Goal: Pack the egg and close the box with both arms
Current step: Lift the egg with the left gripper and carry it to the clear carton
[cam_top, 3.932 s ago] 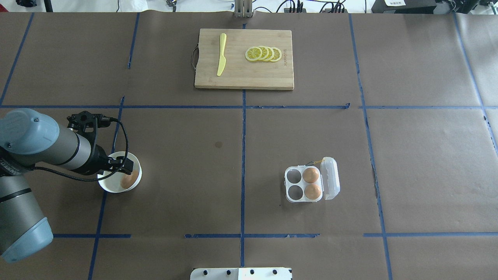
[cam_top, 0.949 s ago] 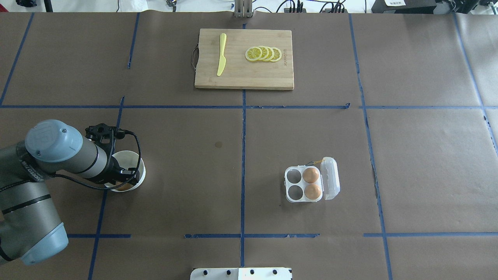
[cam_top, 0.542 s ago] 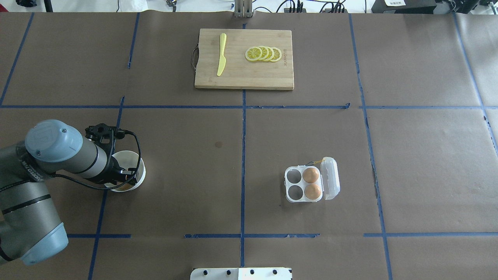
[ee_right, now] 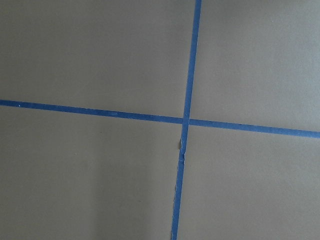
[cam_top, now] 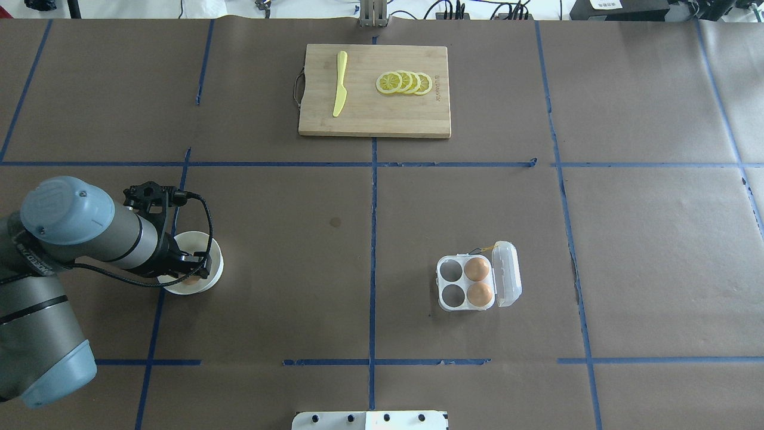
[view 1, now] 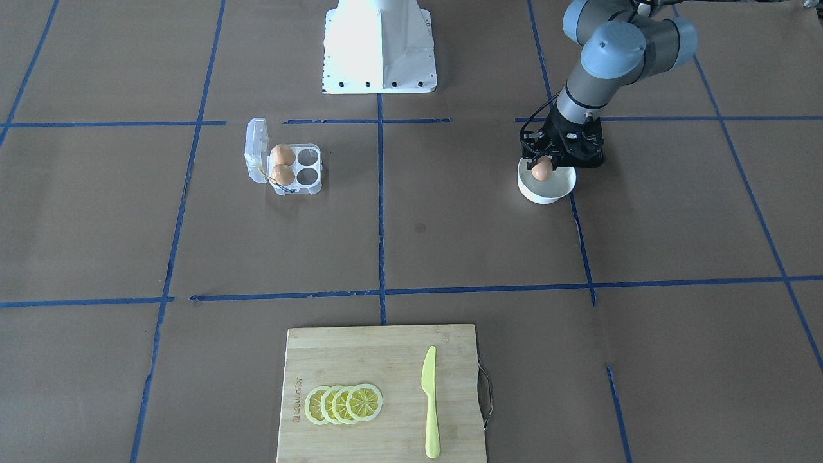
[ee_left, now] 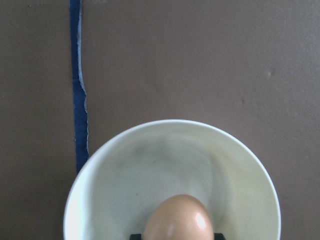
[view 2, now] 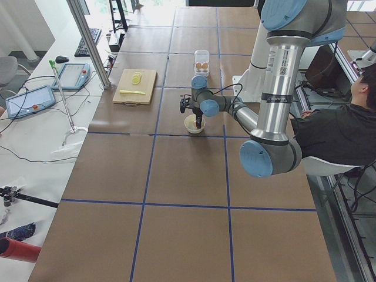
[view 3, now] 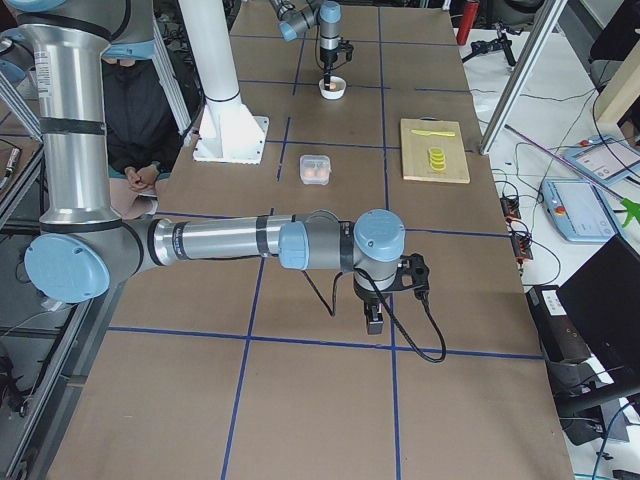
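My left gripper (view 1: 544, 164) is shut on an orange-brown egg (view 1: 541, 170) and holds it just above the white bowl (view 1: 548, 191). In the left wrist view the egg (ee_left: 175, 218) sits between the dark fingertips over the bowl (ee_left: 105, 165). The clear box (cam_top: 449, 298) stands open, lid (cam_top: 507, 273) folded to its right. Two eggs (cam_top: 477, 269) fill its right cells; the two left cells hold nothing. My right gripper (view 3: 375, 322) hangs low over bare table far from the box; I cannot tell if it is open or shut.
A wooden cutting board (cam_top: 370, 122) with a yellow knife (cam_top: 339, 83) and lemon slices (cam_top: 404, 82) lies at the far middle. The robot's white base (view 1: 379, 45) stands at the near edge. Blue tape lines cross the brown table.
My left gripper went down into the bowl and shut on the egg. In the last half second it has risen a little with the egg. The box has not moved.
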